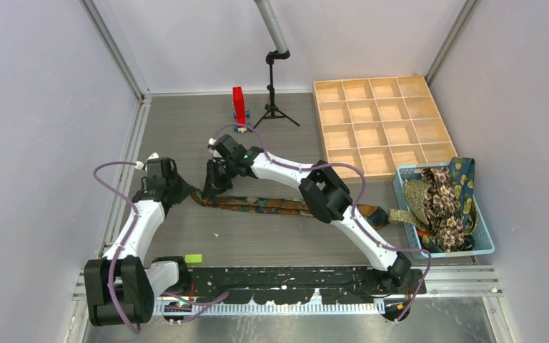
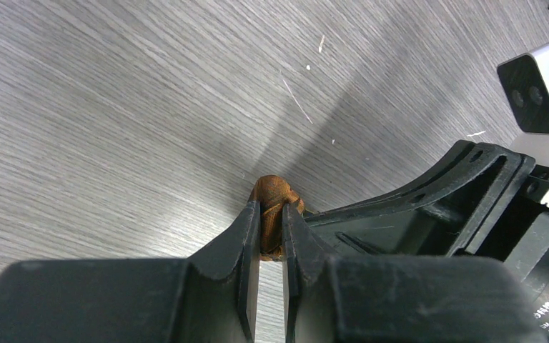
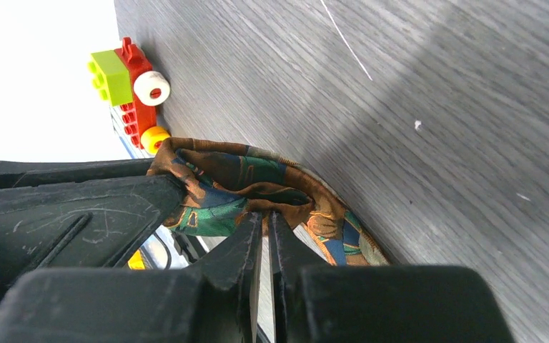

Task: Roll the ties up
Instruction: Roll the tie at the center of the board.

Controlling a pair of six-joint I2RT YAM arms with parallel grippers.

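A long patterned tie (image 1: 271,205), brown with orange, teal and blue, lies stretched across the table from left to right. Its left end is curled into a small loop (image 3: 257,187). My left gripper (image 1: 186,191) is shut on that end, with brown fabric (image 2: 274,202) pinched between its fingers (image 2: 251,236). My right gripper (image 1: 212,187) is shut on the loop's edge from the other side; in the right wrist view it (image 3: 266,223) grips the fabric just under the loop. More ties (image 1: 439,200) are piled in the light blue basket (image 1: 482,246).
A wooden tray with several compartments (image 1: 380,121) stands at the back right. A red block tower (image 1: 239,107) and a small black tripod (image 1: 274,107) stand at the back. A toy block stack (image 3: 130,78) sits near the left arm's base.
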